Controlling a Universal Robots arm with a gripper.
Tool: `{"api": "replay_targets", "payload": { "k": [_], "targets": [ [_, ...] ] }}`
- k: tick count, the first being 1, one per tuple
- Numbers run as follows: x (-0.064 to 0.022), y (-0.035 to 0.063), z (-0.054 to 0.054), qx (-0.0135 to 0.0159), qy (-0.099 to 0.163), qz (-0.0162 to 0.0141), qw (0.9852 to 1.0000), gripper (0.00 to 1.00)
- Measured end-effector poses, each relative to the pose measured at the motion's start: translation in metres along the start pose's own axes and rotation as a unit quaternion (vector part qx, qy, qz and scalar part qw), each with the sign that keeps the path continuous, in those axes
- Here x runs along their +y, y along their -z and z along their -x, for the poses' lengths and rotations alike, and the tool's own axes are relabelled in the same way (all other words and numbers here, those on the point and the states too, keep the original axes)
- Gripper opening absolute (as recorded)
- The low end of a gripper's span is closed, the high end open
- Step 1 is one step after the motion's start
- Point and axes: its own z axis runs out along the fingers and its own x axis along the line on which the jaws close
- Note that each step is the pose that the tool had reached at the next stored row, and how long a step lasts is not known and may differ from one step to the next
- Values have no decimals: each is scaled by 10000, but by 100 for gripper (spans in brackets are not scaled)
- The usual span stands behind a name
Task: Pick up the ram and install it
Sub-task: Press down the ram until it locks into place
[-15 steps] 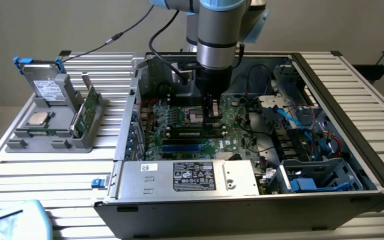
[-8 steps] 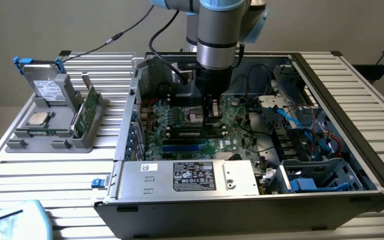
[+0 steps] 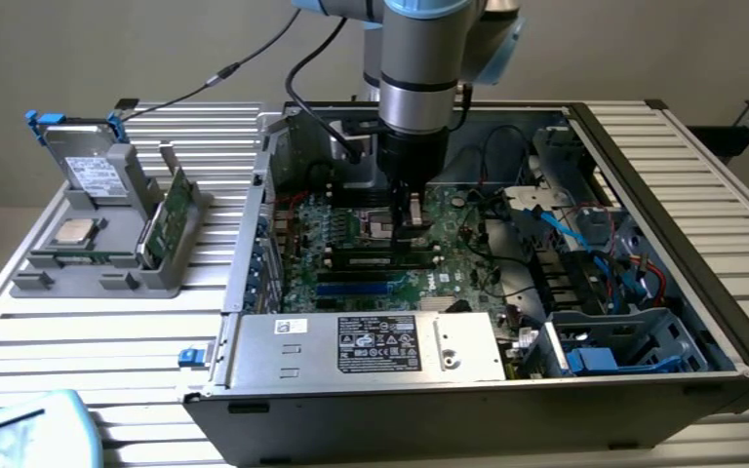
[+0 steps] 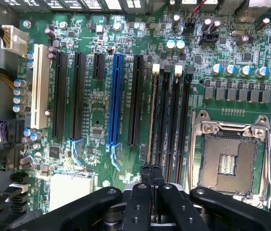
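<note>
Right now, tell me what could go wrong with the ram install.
1. The shut hand sits over one end of the ram; pressing there alone could leave it tilted in its slot.
2. The open processor socket lies bare beside the memory slots; a sideways drift could hit its contacts.
</note>
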Motion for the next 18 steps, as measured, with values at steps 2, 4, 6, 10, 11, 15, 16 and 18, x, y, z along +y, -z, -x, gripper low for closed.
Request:
{"api": "replay_targets", "payload": {
  "k": [2, 4, 6, 10, 11, 15, 16, 18],
  "targets": [
    [27, 1, 2, 2, 0, 1, 10000, 11],
    [56, 1, 3, 2, -1, 0, 10000, 11],
    [84, 0, 5, 1, -3, 0, 10000, 11],
    [139, -1, 9, 1, -7, -1, 10000, 11],
    [150, -1, 10, 1, -8, -1, 10000, 11],
    [160, -5, 11, 0, -8, -3, 10000, 11],
    [163, -15, 12, 2, -10, -8, 10000, 11],
    [165, -32, 12, 11, -11, -15, 10000, 11]
  ]
}}
